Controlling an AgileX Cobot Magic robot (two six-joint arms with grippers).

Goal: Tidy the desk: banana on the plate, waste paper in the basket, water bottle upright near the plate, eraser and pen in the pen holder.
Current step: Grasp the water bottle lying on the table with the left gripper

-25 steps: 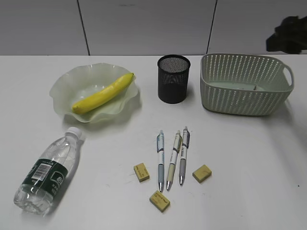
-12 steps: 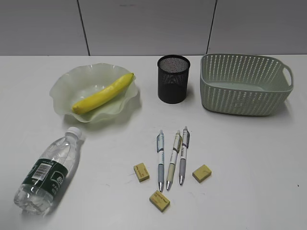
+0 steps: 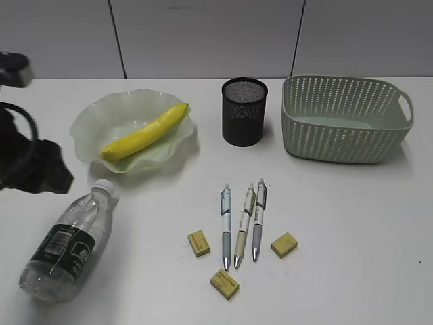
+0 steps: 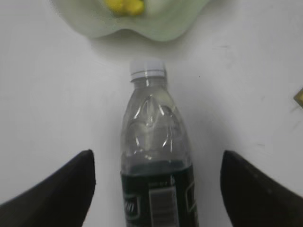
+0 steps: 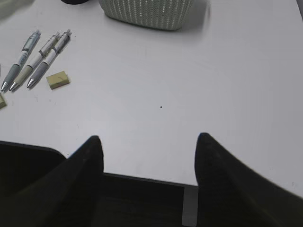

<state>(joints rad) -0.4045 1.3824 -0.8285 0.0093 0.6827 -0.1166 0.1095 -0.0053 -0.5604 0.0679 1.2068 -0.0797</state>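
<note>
The water bottle (image 3: 67,244) lies on its side on the desk (image 3: 352,223), its white cap toward the plate (image 3: 91,125). The banana (image 3: 145,131) lies in the plate. My left gripper (image 4: 156,161) is open above the bottle (image 4: 154,142), one finger on each side, not touching it. My left arm (image 3: 37,169) shows at the left edge. Three pens (image 3: 242,223) and three yellow erasers (image 3: 199,242) lie at the front middle. The pen holder (image 3: 245,112) and basket (image 3: 345,118) stand at the back. My right gripper (image 5: 150,138) is open and empty. No waste paper shows.
The right wrist view shows the pens (image 5: 35,59), one eraser (image 5: 57,79) and the basket (image 5: 147,12) far ahead, with the desk's front edge just under the fingers. The plate's rim (image 4: 142,28) lies just beyond the bottle cap.
The right arm left the upper right corner of the exterior view. My left arm has come in from the left edge, over the bottle. The objects have not moved.
</note>
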